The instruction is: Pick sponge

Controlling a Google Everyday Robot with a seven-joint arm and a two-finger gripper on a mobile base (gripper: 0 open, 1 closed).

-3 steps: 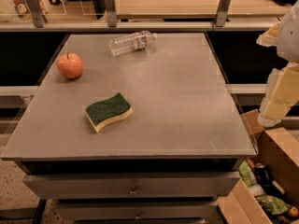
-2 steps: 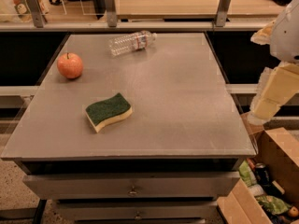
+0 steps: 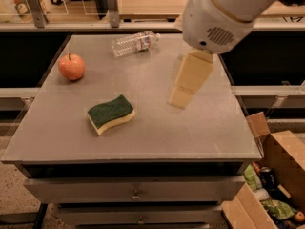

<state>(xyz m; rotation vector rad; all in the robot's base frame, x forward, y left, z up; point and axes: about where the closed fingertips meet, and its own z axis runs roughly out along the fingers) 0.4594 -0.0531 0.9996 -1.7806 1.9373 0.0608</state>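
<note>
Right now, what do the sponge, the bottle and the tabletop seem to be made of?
The sponge: pale yellow foam under a dark green fibrous scouring layer, matte. The bottle: clear thin plastic, see-through and glossy. The tabletop: probably brushed metal or laminate, grey with dull sheen. The claw hangs above the tabletop, apart from the sponge.

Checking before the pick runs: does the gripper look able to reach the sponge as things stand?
Probably yes. The gripper hangs above the table, right of the sponge, only bare tabletop between them; apple and bottle lie farther back, off that path.
</note>
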